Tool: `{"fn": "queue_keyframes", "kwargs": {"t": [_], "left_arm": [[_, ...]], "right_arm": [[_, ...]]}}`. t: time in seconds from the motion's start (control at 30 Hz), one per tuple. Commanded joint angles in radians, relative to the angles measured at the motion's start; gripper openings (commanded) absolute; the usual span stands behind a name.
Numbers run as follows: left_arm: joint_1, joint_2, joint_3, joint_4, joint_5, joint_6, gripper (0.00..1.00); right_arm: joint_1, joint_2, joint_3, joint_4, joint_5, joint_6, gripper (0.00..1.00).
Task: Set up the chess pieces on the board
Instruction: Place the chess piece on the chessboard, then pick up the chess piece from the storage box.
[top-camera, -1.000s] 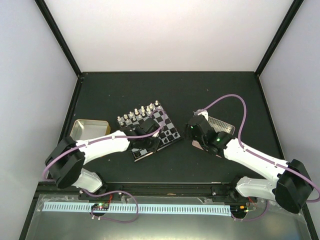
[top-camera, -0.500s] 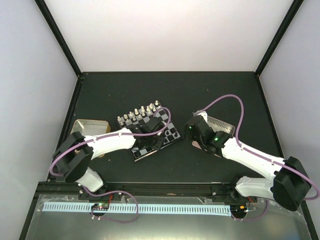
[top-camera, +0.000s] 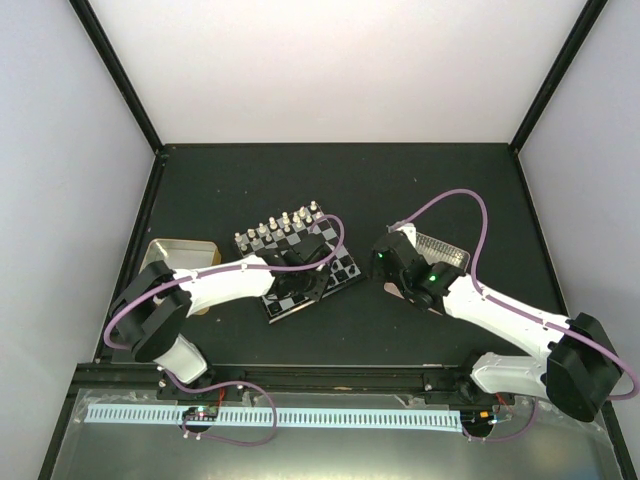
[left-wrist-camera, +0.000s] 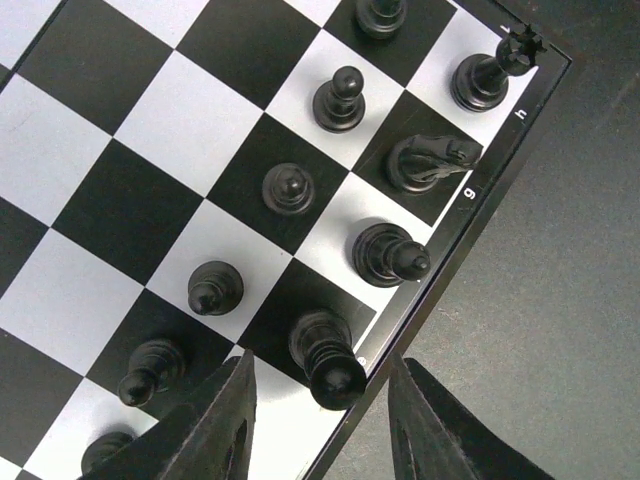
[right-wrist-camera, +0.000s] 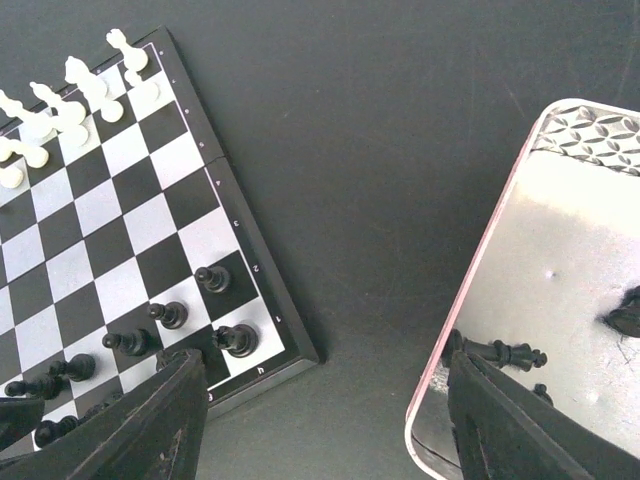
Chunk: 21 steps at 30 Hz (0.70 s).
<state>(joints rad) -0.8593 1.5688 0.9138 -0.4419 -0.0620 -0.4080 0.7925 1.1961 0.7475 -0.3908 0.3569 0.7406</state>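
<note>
The board (top-camera: 341, 263) lies mid-table, with white pieces (top-camera: 276, 228) lined along its far edge. My left gripper (top-camera: 312, 272) hovers over the middle of the board's near edge. In the left wrist view it (left-wrist-camera: 320, 395) is open, its jaws either side of a tall black piece (left-wrist-camera: 325, 358) standing on an edge square, not touching it. A bishop (left-wrist-camera: 390, 255), knight (left-wrist-camera: 430, 160), rook (left-wrist-camera: 490, 72) and pawns (left-wrist-camera: 290, 187) stand nearby. My right gripper (right-wrist-camera: 340, 425) is open and empty above bare table between the board (right-wrist-camera: 130, 230) and the pink-rimmed tray (right-wrist-camera: 560, 300).
A black piece (right-wrist-camera: 500, 352) lies on its side in the pink-rimmed tray (top-camera: 445, 250), with another dark piece (right-wrist-camera: 625, 315) at its right edge. A tan-rimmed tray (top-camera: 180, 255) sits left of the board. Black frame rails border the table.
My left gripper has moved right along the board's near edge around the middle. The right arm has hardly moved.
</note>
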Motion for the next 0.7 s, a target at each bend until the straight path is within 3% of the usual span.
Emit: {"fn": "queue_keyframes", "kwargs": {"t": [0.0, 0.23, 0.47, 0.67], "left_arm": [[-0.006, -0.020, 0.039, -0.022, -0.008, 0.004, 0.40], [0.001, -0.181, 0.053, -0.035, -0.041, -0.020, 0.47], [0.051, -0.393, 0.004, -0.012, -0.124, -0.065, 0.51], [0.088, -0.570, -0.099, 0.064, -0.195, -0.085, 0.57]], "right_arm": [[-0.001, -0.026, 0.008, -0.012, 0.054, 0.027, 0.67], [-0.055, -0.125, -0.032, -0.036, 0.105, 0.034, 0.67], [-0.277, -0.113, -0.081, -0.093, -0.025, 0.028, 0.66], [-0.382, -0.009, -0.098, -0.110, -0.102, -0.025, 0.53]]}}
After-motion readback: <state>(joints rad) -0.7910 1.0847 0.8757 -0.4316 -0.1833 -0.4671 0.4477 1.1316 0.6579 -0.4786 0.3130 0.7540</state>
